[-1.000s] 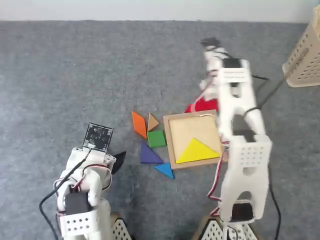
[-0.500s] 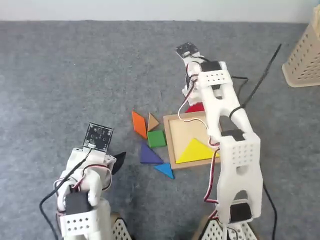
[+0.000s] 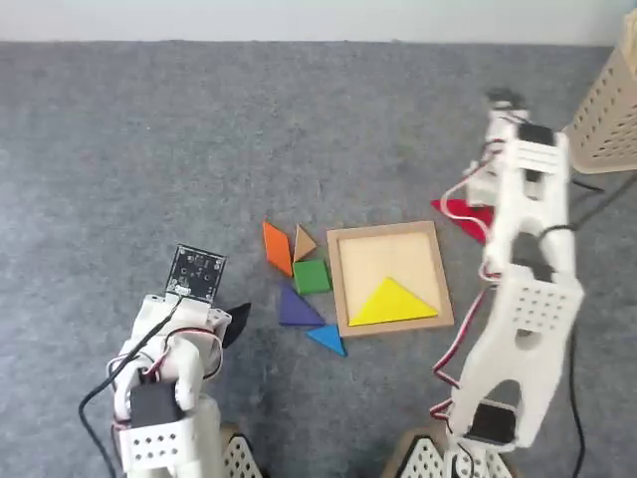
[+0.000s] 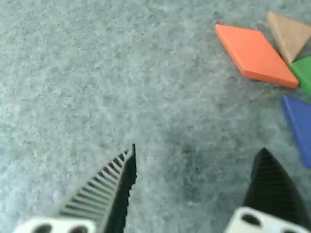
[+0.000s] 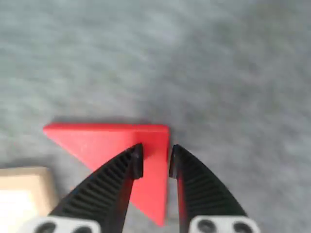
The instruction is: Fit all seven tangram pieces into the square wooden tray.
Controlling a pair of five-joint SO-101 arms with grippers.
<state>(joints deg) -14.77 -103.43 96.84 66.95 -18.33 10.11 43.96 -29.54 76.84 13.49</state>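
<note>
Right wrist view: right pincer (image 5: 154, 158) narrow, tips over red triangle (image 5: 97, 140) edge; left pincer (image 4: 197, 148) wide above carpet (image 4: 73, 73).

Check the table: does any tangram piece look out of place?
Yes. The red triangle is held beyond the tray's far right corner, while five loose pieces cluster at its left side. The right end effector is holding it.

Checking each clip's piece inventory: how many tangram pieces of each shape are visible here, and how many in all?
Triangles: 5 (yellow triangle, red triangle, tan triangle, purple triangle, blue triangle)
Squares: 1 (green square)
Parallelograms: 1 (orange parallelogram)
Total: 7
</note>
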